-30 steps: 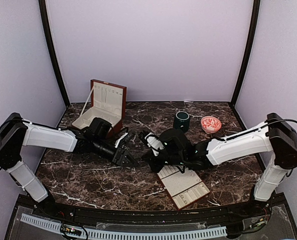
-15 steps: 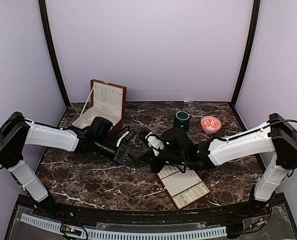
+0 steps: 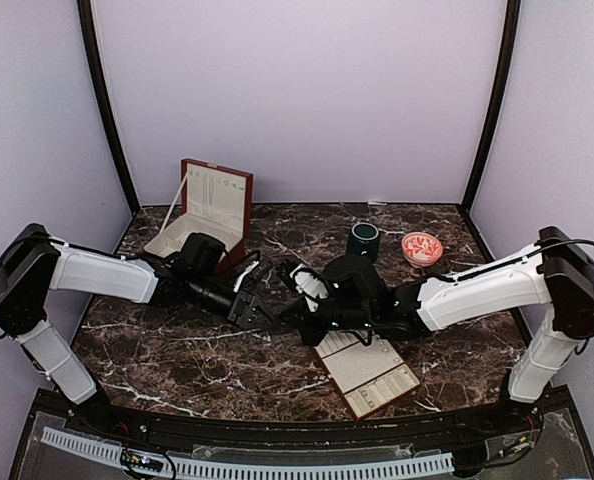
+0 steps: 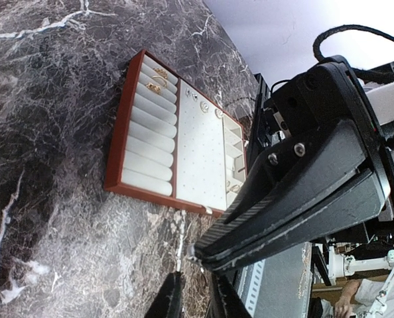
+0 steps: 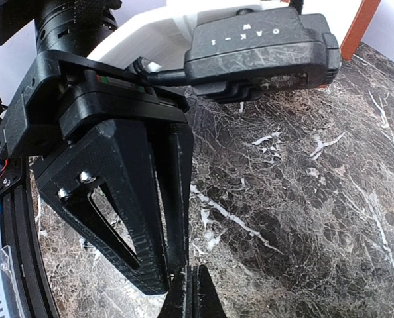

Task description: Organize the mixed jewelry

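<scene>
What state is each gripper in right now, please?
Left gripper: slightly open, nothing visibly held.
Right gripper: closed; whether it holds anything cannot be told.

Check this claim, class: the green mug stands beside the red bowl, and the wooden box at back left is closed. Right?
Not quite: the wooden box is open, its lid raised, as the top external view shows. The green mug does stand beside the red bowl.

Glossy dark marble table (image 3: 177, 360); red-brown wooden tray (image 4: 150, 197) padded in matt cream.
</scene>
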